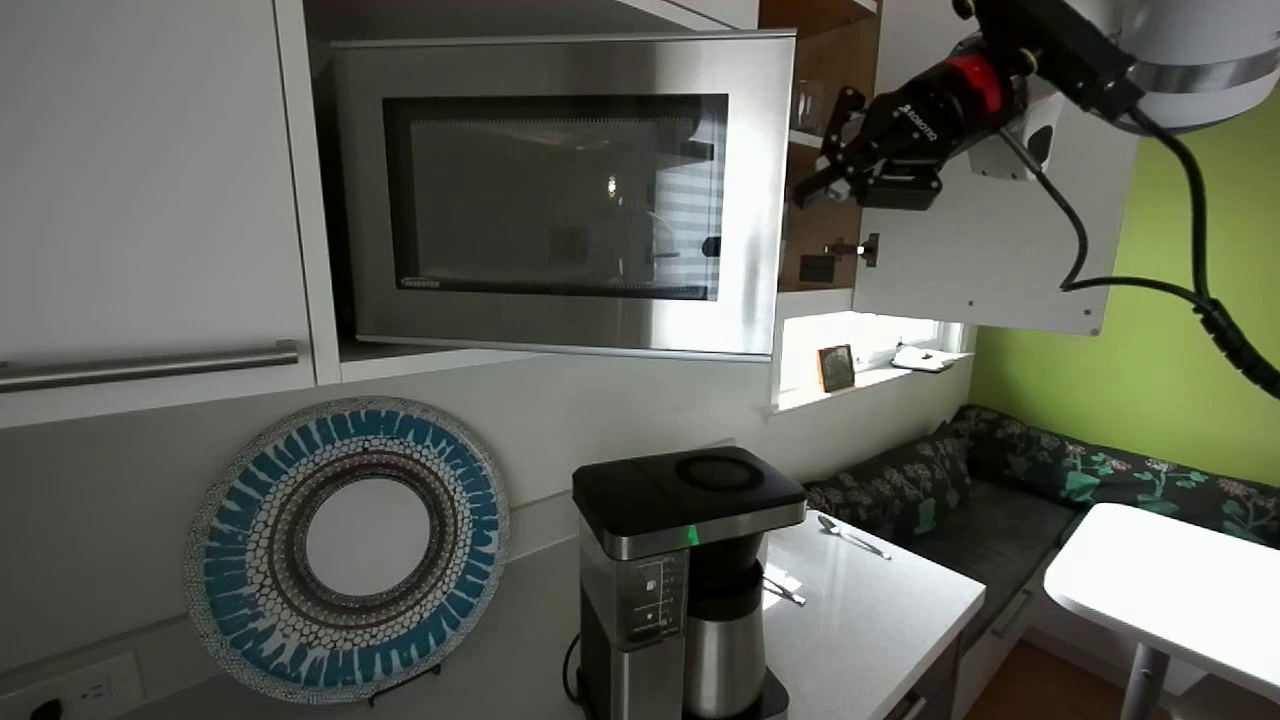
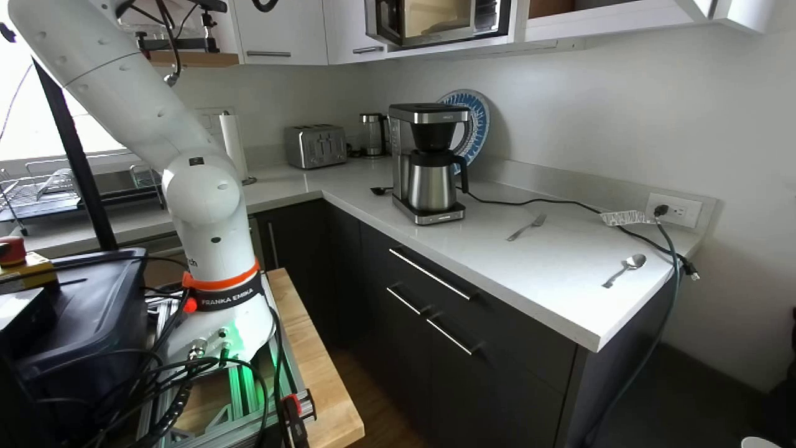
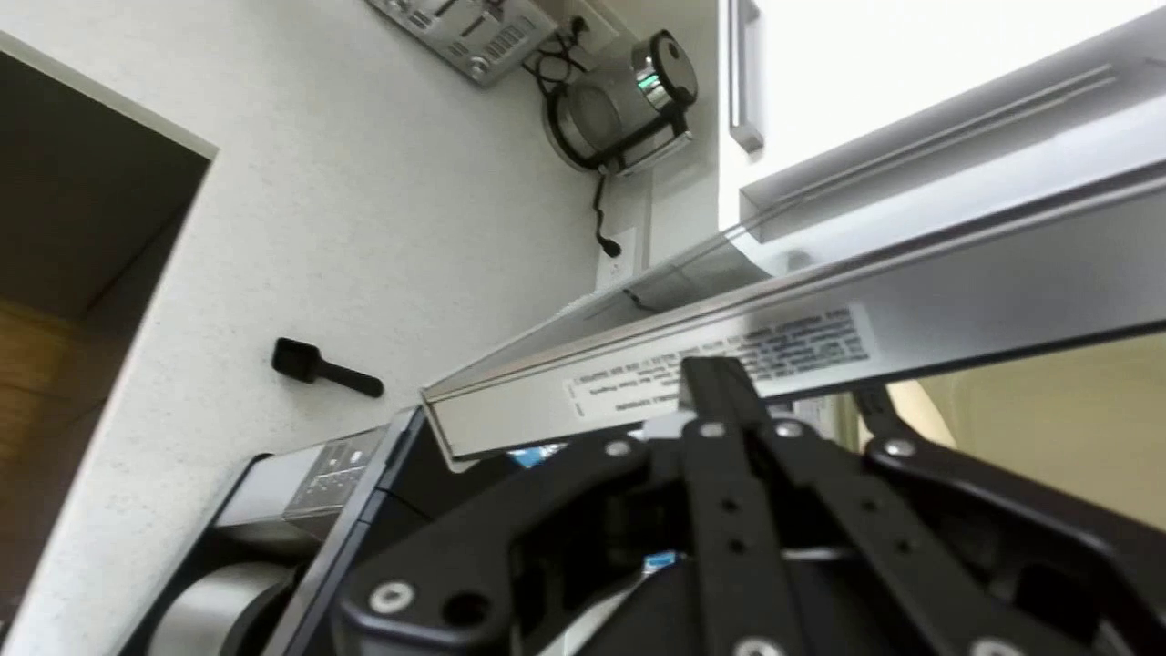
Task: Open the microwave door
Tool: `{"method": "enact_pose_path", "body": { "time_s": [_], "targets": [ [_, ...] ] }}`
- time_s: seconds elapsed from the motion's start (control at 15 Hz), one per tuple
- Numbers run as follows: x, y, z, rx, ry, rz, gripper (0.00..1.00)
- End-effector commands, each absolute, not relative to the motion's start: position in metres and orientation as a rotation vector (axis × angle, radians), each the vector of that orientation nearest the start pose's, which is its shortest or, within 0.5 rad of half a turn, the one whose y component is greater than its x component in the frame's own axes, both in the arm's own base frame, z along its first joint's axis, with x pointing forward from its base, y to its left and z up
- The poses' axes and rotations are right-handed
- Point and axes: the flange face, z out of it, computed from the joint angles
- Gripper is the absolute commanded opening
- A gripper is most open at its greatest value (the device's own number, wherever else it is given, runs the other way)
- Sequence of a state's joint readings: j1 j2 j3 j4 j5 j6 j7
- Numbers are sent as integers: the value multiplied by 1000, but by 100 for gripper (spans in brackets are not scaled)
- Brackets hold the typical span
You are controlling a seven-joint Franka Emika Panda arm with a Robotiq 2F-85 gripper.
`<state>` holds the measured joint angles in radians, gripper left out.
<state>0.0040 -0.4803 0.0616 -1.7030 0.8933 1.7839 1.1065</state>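
Here the kitchen counter is white, one wall green, the claw shut.

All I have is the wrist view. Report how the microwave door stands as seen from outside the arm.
Observer: In an exterior view, the full front of the microwave door shows, swung outward and open.
Operator: Noted. Warn me of anything else standing open.
Observer: A white cabinet door stands open, showing behind the end effector in an exterior view.
Operator: Understood. List any loose cutlery.
Observer: A fork and a spoon lie on the counter in an exterior view.
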Motion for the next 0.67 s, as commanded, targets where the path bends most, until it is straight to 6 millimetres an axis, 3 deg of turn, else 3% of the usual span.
{"method": "enact_pose_path", "body": {
  "time_s": [0.0, 0.27, 0.6],
  "targets": [
    [351, 88, 854, -1981, 1096, 126, 0],
    [342, 63, 856, -2135, 1237, 101, 0],
    [365, 40, 852, -2360, 1325, -83, 0]
  ]
}}
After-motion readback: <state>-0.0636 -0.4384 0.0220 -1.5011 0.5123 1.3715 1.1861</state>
